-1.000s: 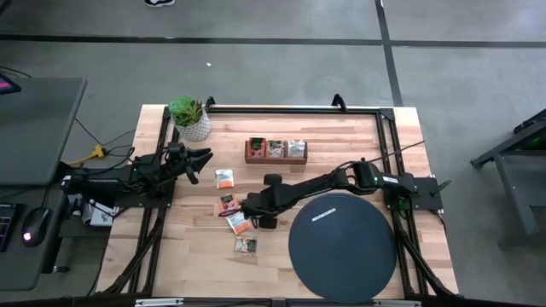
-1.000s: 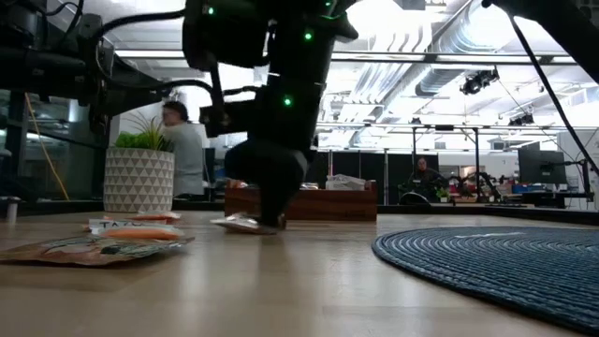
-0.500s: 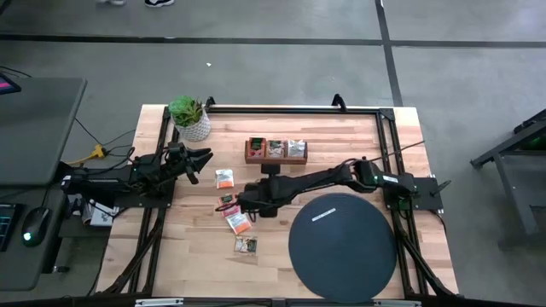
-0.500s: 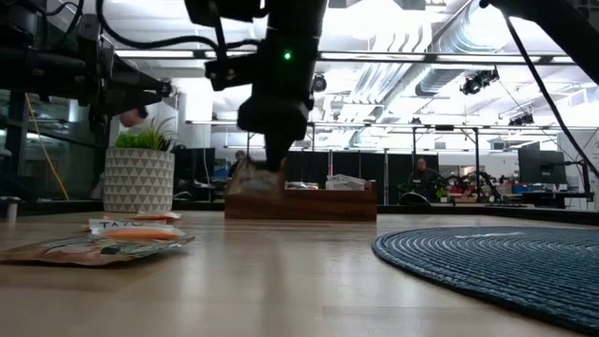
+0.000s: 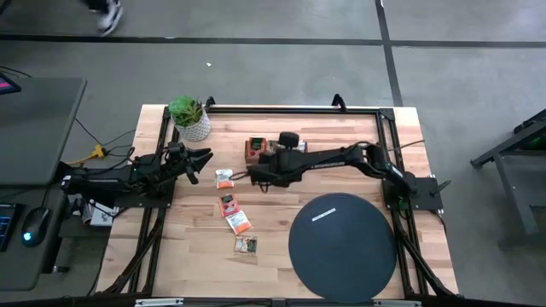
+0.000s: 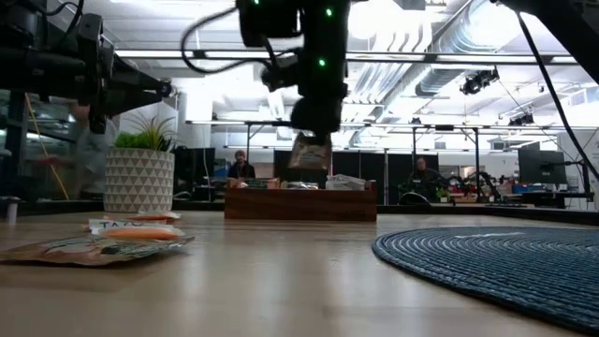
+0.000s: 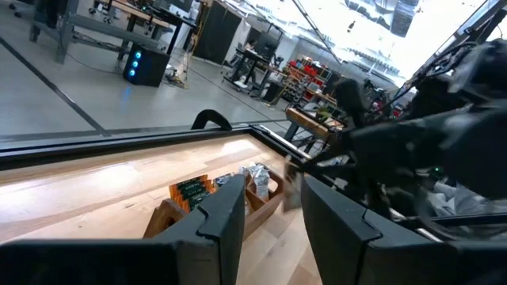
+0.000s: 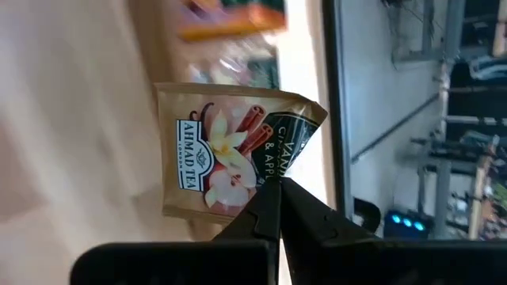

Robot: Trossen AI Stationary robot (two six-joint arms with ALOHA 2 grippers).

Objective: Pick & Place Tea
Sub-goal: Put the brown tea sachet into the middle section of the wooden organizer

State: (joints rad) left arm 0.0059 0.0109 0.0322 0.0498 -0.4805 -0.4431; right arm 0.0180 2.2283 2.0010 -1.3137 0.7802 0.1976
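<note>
Since a second ago the right arm has swung from the cluster of sachets near the table's middle toward the far side, carrying one sachet up off the wood; in the high view the right gripper (image 5: 256, 175) now sits just in front of the wooden tray (image 5: 252, 152), near its left end. Its fingers (image 8: 273, 207) are pinched fully together on a corner of a beige Ahmad Tea sachet (image 8: 230, 150) printed with cinnamon sticks, a vanilla flower and apple. In the low view that held sachet (image 6: 308, 151) hangs clear of the tabletop, above the tray (image 6: 299, 201).

Four sachets lie loose on the table: an orange and white one (image 5: 224, 177) nearest the left arm, a red one (image 5: 228, 203), an orange one (image 5: 240, 223) and a dark green one (image 5: 246, 245) closest to the near edge. More sachets stand in the tray's compartments.

The left gripper (image 5: 201, 159) waits over the table's left side, beside the potted plant (image 5: 189, 116), its fingers (image 7: 218, 218) standing partly apart and holding nothing. The black round mat (image 5: 342, 246) lies bare at the table's right front.
</note>
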